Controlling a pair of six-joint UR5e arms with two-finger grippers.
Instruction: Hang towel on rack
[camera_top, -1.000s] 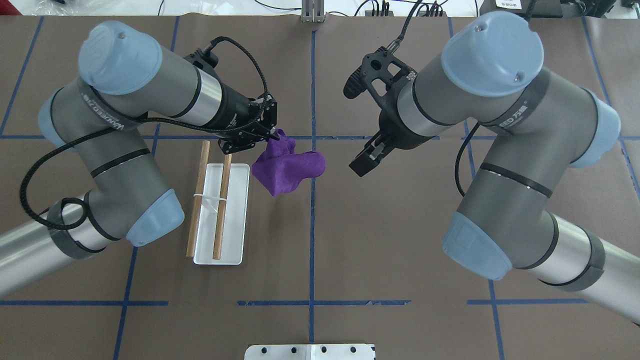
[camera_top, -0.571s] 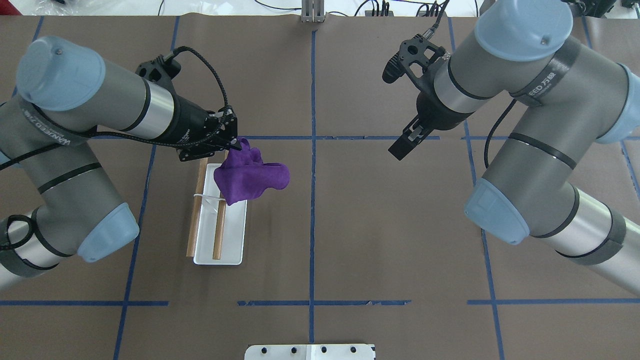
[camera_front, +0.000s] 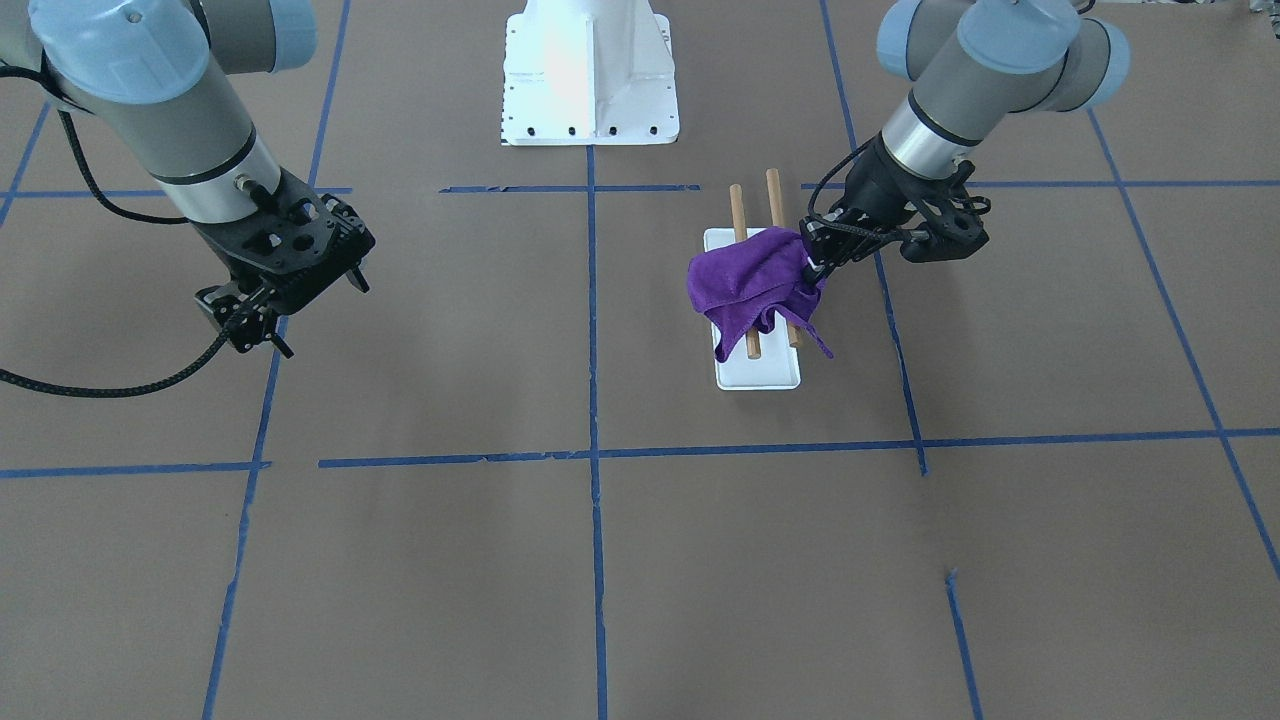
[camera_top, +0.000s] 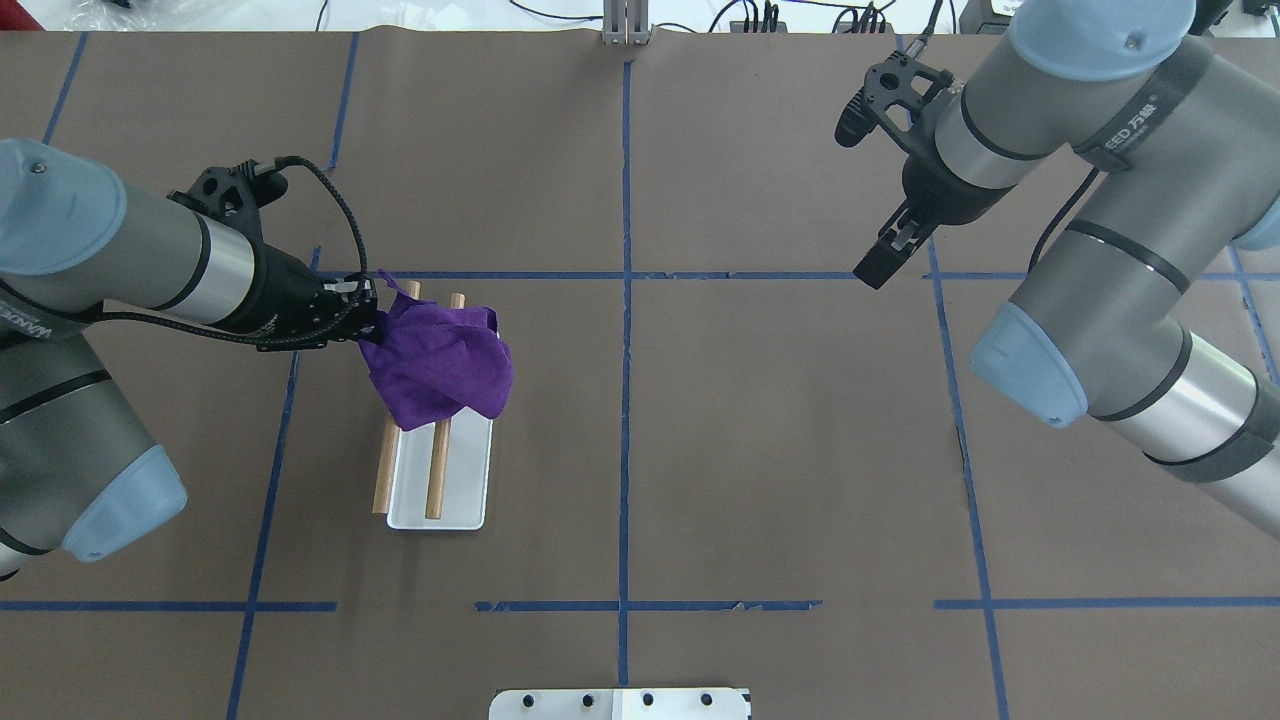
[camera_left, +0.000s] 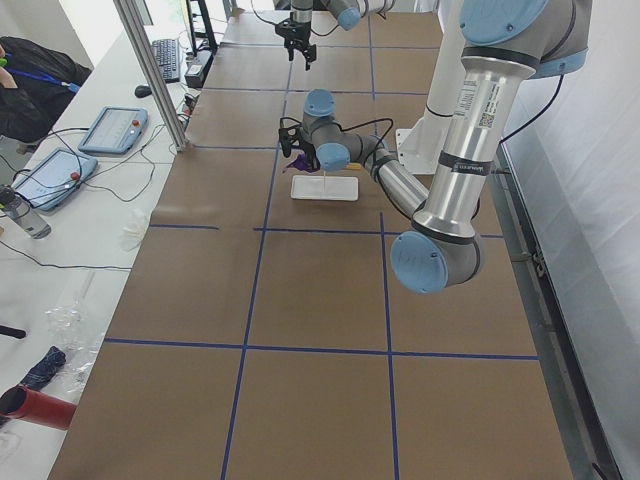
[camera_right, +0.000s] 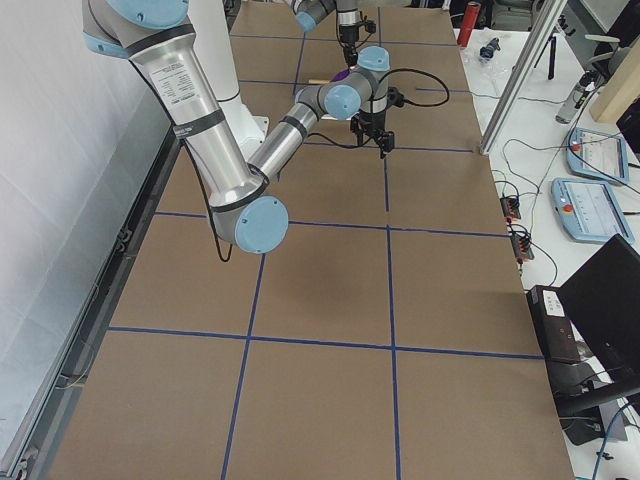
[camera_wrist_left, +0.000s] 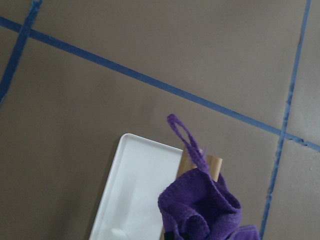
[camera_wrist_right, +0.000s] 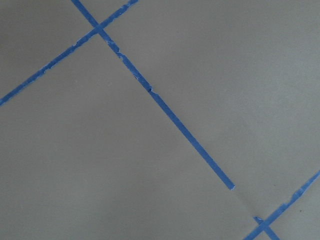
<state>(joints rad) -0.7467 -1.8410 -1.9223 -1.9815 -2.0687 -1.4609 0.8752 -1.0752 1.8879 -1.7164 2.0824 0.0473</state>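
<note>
A purple towel (camera_top: 440, 365) hangs bunched over the far end of the rack, two wooden rods (camera_top: 436, 470) standing on a white tray (camera_top: 462, 495). My left gripper (camera_top: 368, 320) is shut on the towel's left edge, just left of the rods. In the front view the towel (camera_front: 745, 285) drapes over both rods (camera_front: 737, 205) with my left gripper (camera_front: 812, 272) at its side. The left wrist view shows the towel (camera_wrist_left: 205, 205), its loop, a rod end (camera_wrist_left: 212, 165) and the tray (camera_wrist_left: 135, 190). My right gripper (camera_top: 872, 272) hangs empty and looks open, far right of the rack.
The brown table cover (camera_top: 760, 450) carries blue tape lines (camera_top: 625, 400). The robot's white base plate (camera_front: 588, 75) stands at the near middle edge. The right wrist view shows only cover and tape (camera_wrist_right: 165, 107). Operator tablets (camera_left: 108, 130) lie beyond the far edge.
My left arm has carried the towel leftward, from right of the rack to over the rods' far end. My right arm has drawn back to the far right.
</note>
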